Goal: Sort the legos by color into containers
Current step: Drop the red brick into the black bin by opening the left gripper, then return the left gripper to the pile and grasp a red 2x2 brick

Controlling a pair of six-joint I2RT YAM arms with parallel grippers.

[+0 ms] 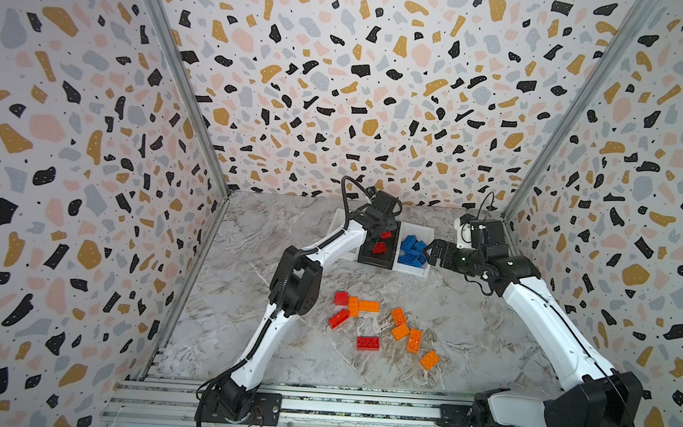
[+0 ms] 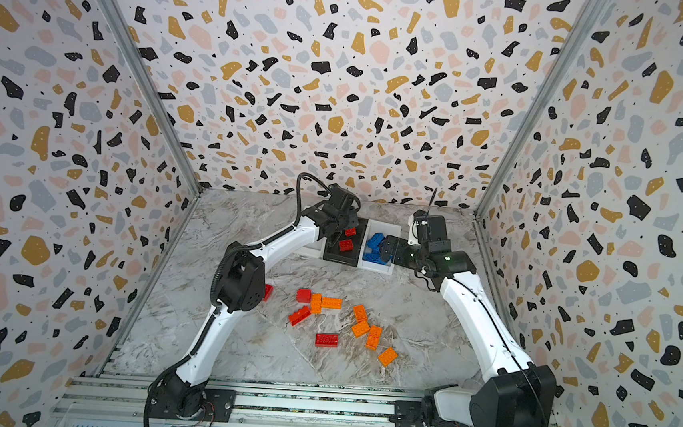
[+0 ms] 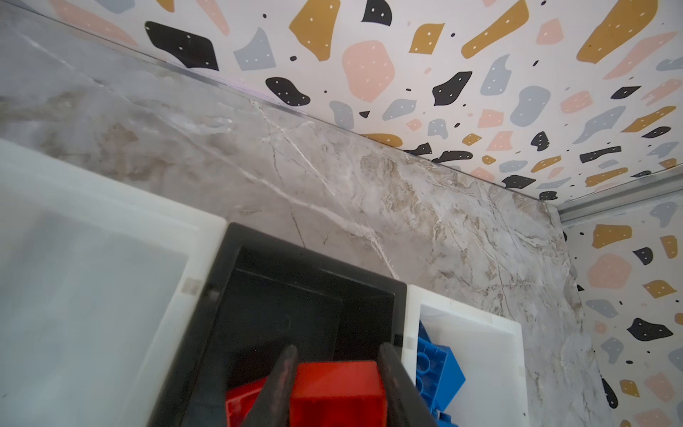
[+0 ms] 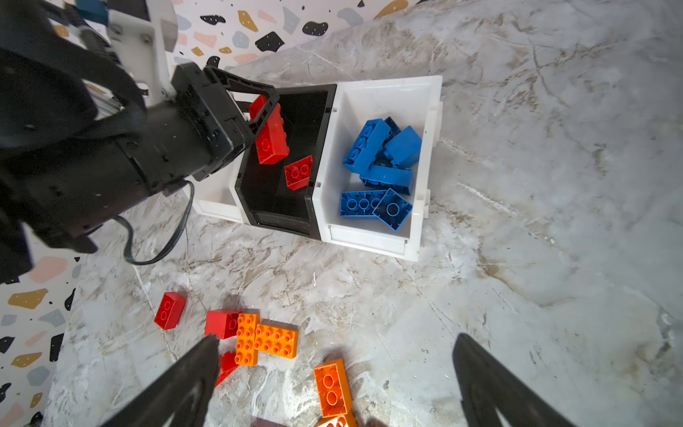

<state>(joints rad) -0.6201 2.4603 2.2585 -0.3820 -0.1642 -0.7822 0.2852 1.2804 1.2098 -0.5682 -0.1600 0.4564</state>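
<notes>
While the red brick [image 3: 338,392] is clenched between the fingers of your left gripper [image 3: 338,355], it hangs tilted over the black middle bin [image 4: 281,222], within its walls. I judge it is held there because a second red brick [image 4: 298,172] lies in that bin, and red belongs with red. Letting go from this spot should drop it in cleanly; the tilt matters little, since the bin is far roomier than the brick.

Touching the black bin on one side, the right white bin [image 4: 369,244] holds a heap of blue bricks [image 4: 384,155], so blue looks finished. On the other side, the left white bin [image 3: 111,207] shows nothing inside in the left wrist view, which leaves it for orange.

Out on the table [image 1: 467,337], well apart from the bins, the orange bricks [image 1: 399,331] and the loose red bricks [image 1: 367,343] lie scattered and mixed, some touching — those are your remaining work.

Your right gripper [image 4: 336,340] is spread wide and grasps nothing. It hovers near the outer side of the right white bin, out of the left arm's way — well placed to reach for an orange brick.
</notes>
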